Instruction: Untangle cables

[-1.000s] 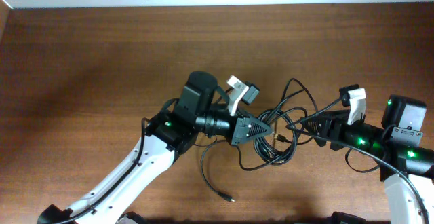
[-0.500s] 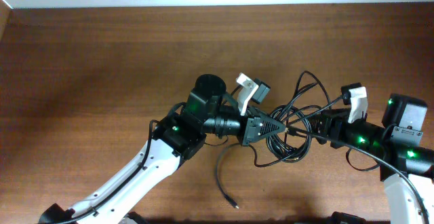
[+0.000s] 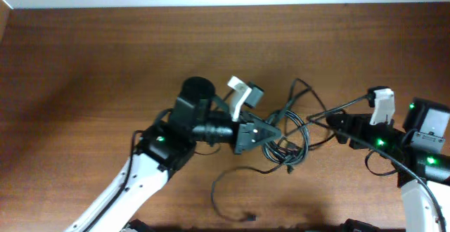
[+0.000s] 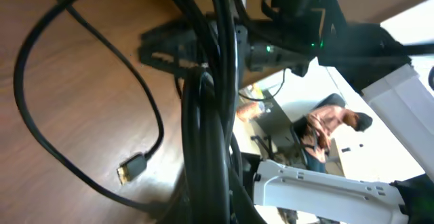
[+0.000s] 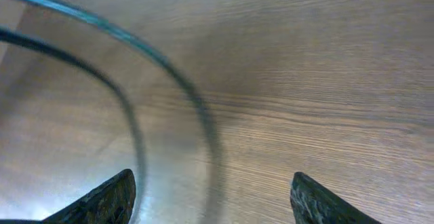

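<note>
The cables [image 3: 290, 135] are a tangle of thin black cords at the middle of the table. My left gripper [image 3: 273, 131] is shut on the bundle at its left side. In the left wrist view the thick bundle [image 4: 210, 108] runs straight down into the jaws, and a gold-tipped plug [image 4: 132, 168] hangs in the air beside it. One loose cord trails to a plug end [image 3: 249, 216] near the front edge. My right gripper [image 3: 330, 121] is open just right of the tangle. In the right wrist view its fingertips [image 5: 213, 198] stand wide apart, with blurred cable strands [image 5: 196, 108] passing close to the camera.
The brown wooden table [image 3: 105, 63] ends at a white wall along the far edge [image 3: 211, 5]. The two arms face each other closely across the tangle. The right arm [image 4: 305, 27] shows in the left wrist view.
My left gripper has risen a little with the bundle. My right arm has pulled away to the right. The loose tail has slid toward the front edge.
</note>
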